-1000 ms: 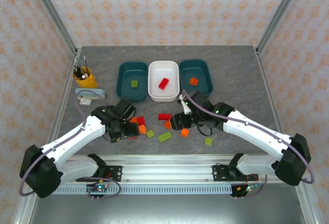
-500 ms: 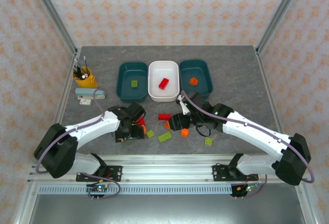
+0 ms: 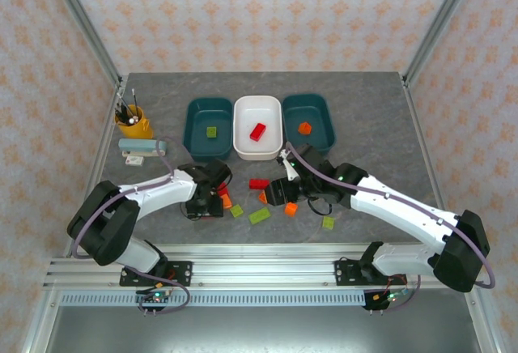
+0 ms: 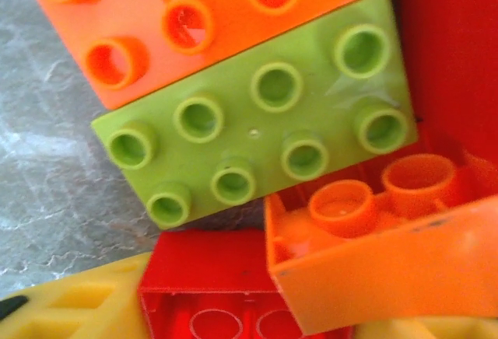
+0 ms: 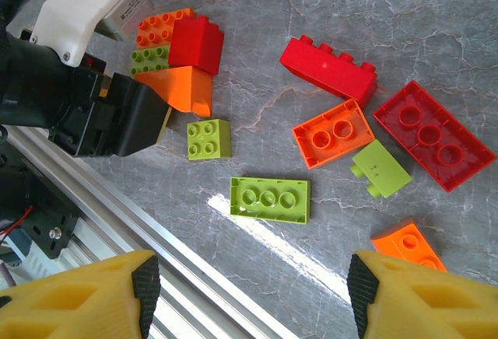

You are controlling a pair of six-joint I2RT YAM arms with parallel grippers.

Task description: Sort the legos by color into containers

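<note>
My right hand (image 5: 250, 284) part open, empty, above loose plastic bricks (image 5: 270, 199) on grey table (image 5: 436, 12). My left hand (image 3: 212, 201) down on red-orange-green brick pile (image 5: 175, 47); can't tell its grip.

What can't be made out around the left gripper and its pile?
Top view: the left gripper covers most of the pile.
Left wrist view: its fingers are cut by the bottom edge; any grip on the red brick is unclear.
Right wrist view: an orange brick sits partly behind a finger of the right gripper.
</note>
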